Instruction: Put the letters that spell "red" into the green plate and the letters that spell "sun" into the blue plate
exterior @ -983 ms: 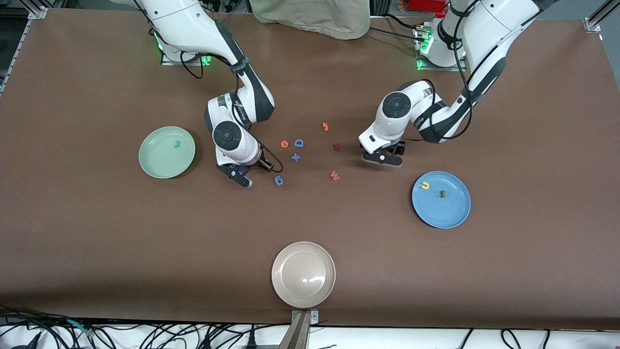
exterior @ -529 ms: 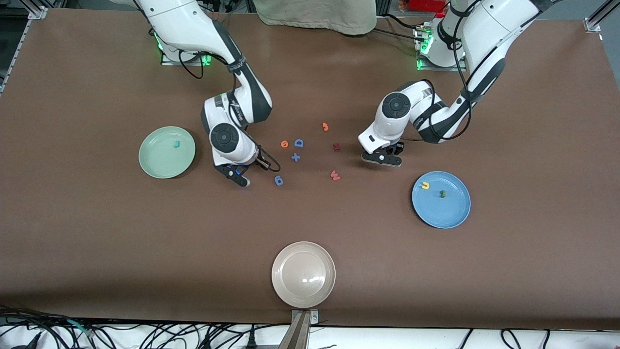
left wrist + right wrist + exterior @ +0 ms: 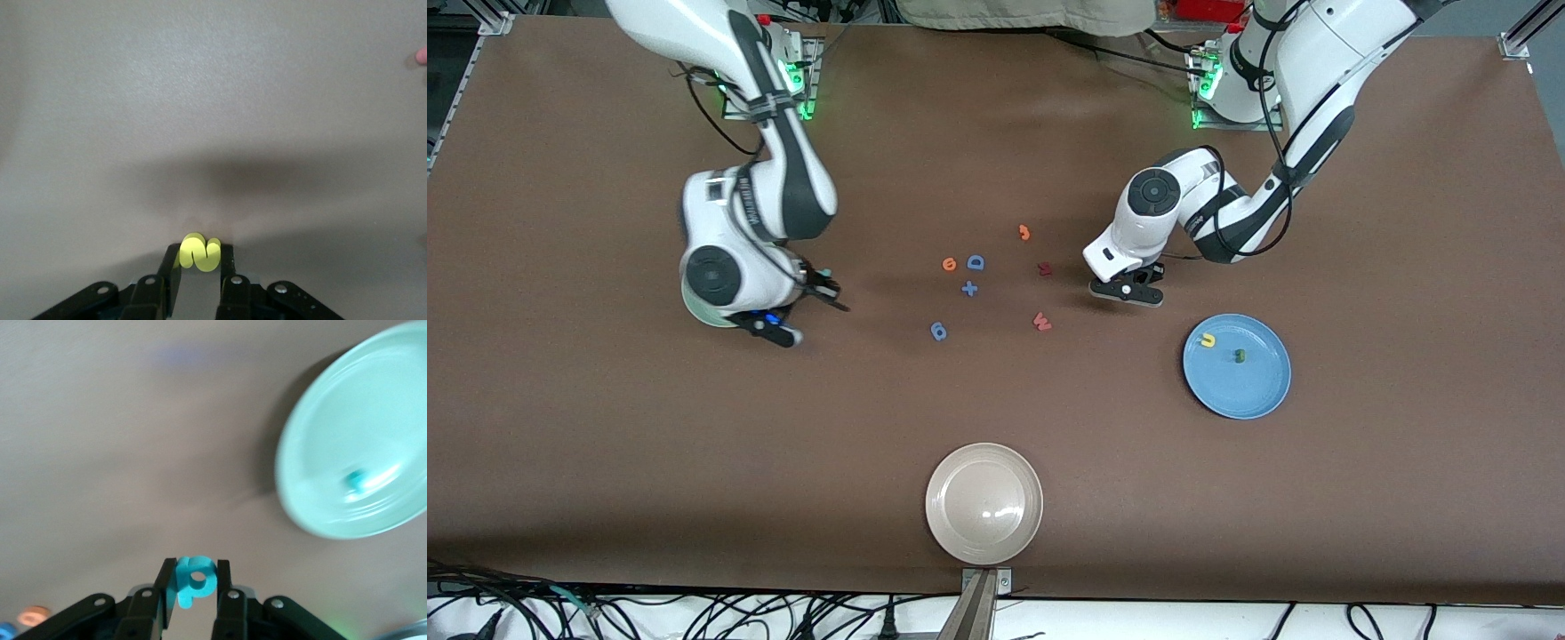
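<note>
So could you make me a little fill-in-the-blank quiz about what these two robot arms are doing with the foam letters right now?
1. The left gripper is shut on a small ____ "s".
2. The right gripper carries a teal "d" near the ____ plate.
3. The blue plate already holds a yellow "u" and a dark green ____.
4. The beige plate holds ____ letters.

Missing words: yellow; green; "n"; no

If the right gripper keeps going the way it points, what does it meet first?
Probably bare brown table; the round mint-green plate sits off to one side. The right gripper holds a teal foam letter.
</note>
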Controlling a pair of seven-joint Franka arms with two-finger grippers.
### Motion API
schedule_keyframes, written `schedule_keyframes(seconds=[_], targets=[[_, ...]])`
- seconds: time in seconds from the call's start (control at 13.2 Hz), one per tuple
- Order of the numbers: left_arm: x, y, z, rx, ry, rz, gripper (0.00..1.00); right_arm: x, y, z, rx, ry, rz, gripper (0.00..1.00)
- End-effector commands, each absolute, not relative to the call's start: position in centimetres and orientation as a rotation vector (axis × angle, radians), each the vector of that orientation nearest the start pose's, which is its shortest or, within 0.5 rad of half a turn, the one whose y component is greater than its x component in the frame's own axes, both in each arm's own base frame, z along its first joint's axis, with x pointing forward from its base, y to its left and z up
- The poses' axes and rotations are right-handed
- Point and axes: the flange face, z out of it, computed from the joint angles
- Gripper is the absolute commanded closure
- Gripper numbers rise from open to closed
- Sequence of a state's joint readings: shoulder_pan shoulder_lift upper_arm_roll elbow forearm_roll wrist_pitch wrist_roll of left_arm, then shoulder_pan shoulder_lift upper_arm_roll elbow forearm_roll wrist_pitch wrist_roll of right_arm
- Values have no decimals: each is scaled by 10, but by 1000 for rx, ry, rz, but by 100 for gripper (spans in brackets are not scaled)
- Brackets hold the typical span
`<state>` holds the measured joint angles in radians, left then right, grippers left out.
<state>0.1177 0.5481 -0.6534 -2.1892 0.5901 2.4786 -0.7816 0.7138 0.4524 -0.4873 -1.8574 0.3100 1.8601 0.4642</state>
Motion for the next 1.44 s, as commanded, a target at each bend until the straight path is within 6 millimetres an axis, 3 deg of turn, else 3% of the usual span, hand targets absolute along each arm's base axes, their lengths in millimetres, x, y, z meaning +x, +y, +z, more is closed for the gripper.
schedule_keyframes(seconds=[0.0,0.23,0.38,0.6,0.76,0.98,1.06,1.13,1.21,1.36], targets=[[466,-287,184,-3053,292,27,93,559,104,262,-3079,426,664,90],[482,-284,203,-3027,260,5,93,555,36,241,-3091,287,653,90],[497,-288,220,-2980,296,26,93,540,16,214,-3113,261,610,90],[520,-278,241,-2972,370,131,93,516,1,186,-3144,270,562,90],[538,-266,258,-2957,442,184,93,512,-4,182,-3144,284,570,90],[564,-227,270,-2940,583,205,92,509,-8,180,-3140,296,582,87],[574,-210,272,-2939,634,207,92,509,-8,180,-3139,299,581,75],[582,-196,272,-2936,693,211,92,509,-9,181,-3138,300,579,50],[585,-186,269,-2933,737,216,91,510,-8,183,-3135,299,576,31],[594,-166,255,-2948,764,216,90,513,-6,190,-3124,302,569,19]])
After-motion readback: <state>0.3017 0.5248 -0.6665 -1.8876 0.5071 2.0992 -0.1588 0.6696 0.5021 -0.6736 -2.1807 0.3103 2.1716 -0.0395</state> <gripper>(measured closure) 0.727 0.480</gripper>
